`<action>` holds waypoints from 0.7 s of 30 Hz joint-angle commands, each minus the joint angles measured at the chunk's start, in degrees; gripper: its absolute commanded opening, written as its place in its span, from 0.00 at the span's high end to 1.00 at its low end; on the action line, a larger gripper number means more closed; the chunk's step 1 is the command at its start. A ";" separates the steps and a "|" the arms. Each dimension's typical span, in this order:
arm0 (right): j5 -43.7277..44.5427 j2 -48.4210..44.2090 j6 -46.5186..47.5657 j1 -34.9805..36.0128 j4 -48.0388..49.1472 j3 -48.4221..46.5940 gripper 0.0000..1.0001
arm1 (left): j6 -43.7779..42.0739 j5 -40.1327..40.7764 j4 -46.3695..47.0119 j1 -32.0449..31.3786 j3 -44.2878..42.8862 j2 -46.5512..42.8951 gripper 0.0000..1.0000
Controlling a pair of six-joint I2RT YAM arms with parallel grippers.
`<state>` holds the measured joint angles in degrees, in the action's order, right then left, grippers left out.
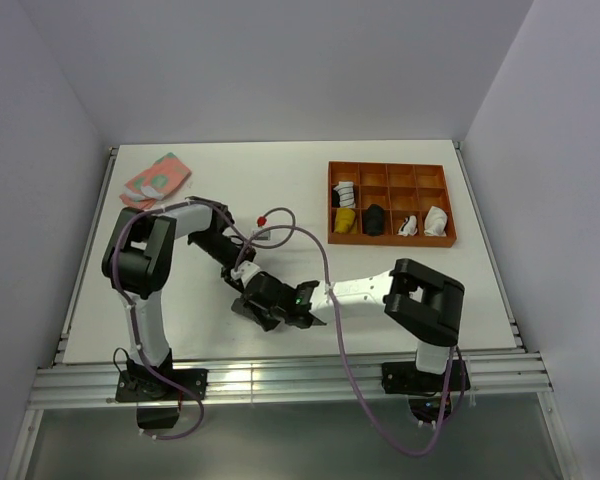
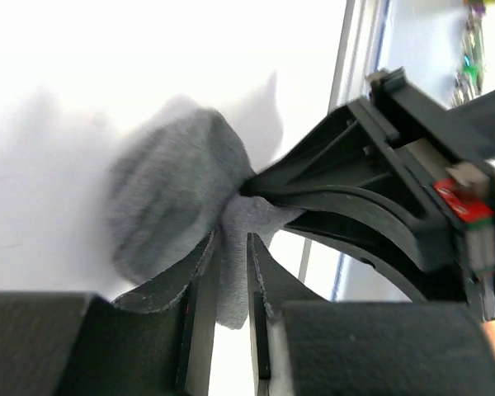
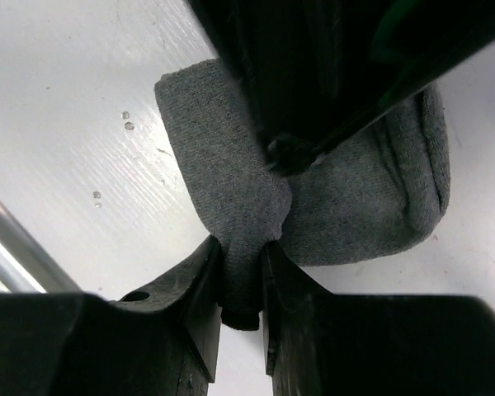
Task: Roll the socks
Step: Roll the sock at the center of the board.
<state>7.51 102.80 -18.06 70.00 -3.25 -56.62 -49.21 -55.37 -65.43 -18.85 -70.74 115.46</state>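
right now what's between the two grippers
The grey sock: the right gripper pinches one fold, and the left gripper's narrow gap is empty, with the sock behind it. Both wrist views show it.

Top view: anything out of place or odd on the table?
The pink-and-green patterned fabric lies crumpled at the far left corner, apart from the orange tray holding rolled bundles. The grey sock is bunched near the front edge, pinched by the right gripper. Nothing spilled or damaged.

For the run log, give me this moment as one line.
task: roll socks | grey sock: on table, bunched | left fingers: part open, empty | right fingers: pinching it
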 commanded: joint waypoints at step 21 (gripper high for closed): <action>-56.54 16.54 -1.98 -23.23 -10.02 -11.65 0.97 | 20.93 10.54 40.75 14.90 20.29 -34.24 0.75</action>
<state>-44.27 115.35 -21.82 47.53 -6.09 -65.12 -26.09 -48.29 -28.38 -2.72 -51.70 84.23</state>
